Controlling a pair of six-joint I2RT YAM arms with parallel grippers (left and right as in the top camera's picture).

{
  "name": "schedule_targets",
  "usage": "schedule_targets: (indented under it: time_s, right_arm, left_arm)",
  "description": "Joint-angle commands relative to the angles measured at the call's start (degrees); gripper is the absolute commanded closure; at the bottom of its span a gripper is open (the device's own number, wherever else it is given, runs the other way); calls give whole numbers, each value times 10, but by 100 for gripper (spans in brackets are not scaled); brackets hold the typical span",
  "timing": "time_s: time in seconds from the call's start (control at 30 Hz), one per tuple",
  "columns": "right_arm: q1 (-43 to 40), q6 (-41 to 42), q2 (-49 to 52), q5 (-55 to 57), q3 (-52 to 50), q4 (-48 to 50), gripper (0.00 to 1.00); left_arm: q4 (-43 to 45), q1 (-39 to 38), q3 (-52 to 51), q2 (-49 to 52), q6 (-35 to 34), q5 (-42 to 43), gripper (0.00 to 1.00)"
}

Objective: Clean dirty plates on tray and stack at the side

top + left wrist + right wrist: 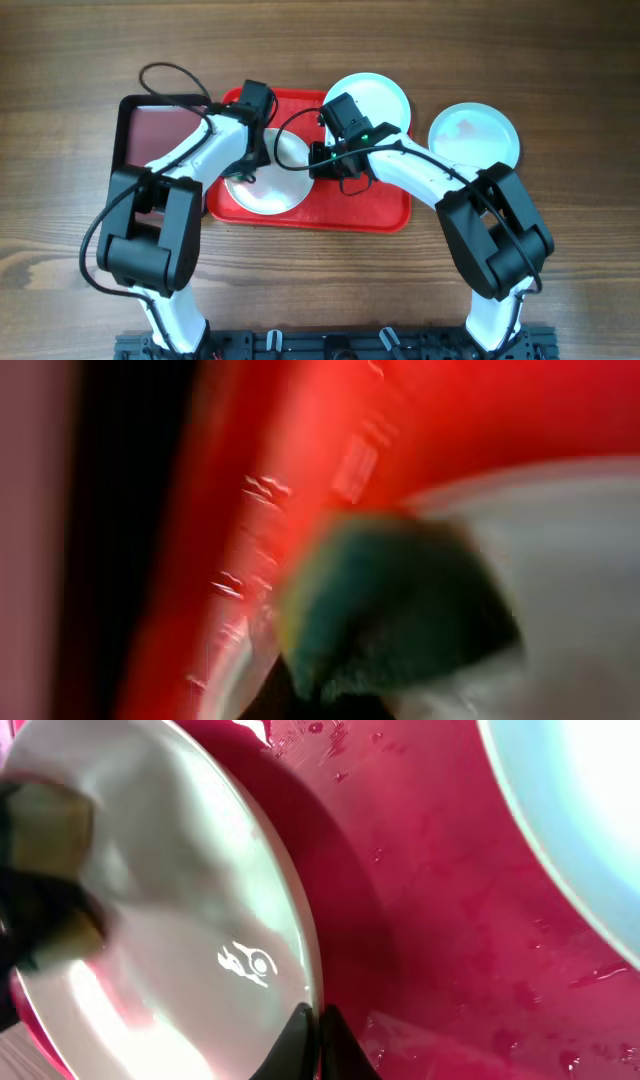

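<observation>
A pale plate (285, 190) lies on the left part of the red tray (370, 205). My right gripper (318, 160) is shut on this plate's right rim; the right wrist view shows both fingertips (312, 1020) pinching the rim of the plate (180, 920). My left gripper (245, 170) holds a green and yellow sponge (390, 600) against the plate (570, 560); that view is blurred by motion. The sponge also shows in the right wrist view (45, 840). A second plate (372, 98) sits at the tray's far edge. A third plate (473, 135) lies on the table to the right of the tray.
A smaller dark maroon tray with a black rim (150, 135) stands just left of the red tray. A black cable (165, 72) loops above it. The red tray's floor (480, 900) looks wet.
</observation>
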Motion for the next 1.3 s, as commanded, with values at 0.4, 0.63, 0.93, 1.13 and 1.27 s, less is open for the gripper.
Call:
schedule_targets:
  time_s: [0.4,0.63,0.93,1.13,1.27]
  right_arm:
    - [-7,-7,7,17,5,-7,96]
    - [-7,-8,7,17,5,-7,96]
    - [-7,-7,7,17,5,-7,96]
    - [-7,-7,7,17,5,-8,95]
    - [-7,-7,7,17,5,-7,96]
  left_arm:
    - [71,-2,-42,67,312,537,96]
    - [-36,0,-42,67,231,259,96]
    - [-15,2,-42,67,5,-113,96]
    - [-51,-2,-42,67,5,-122,96]
    - [-101,-10,-42,67,0,-93,96]
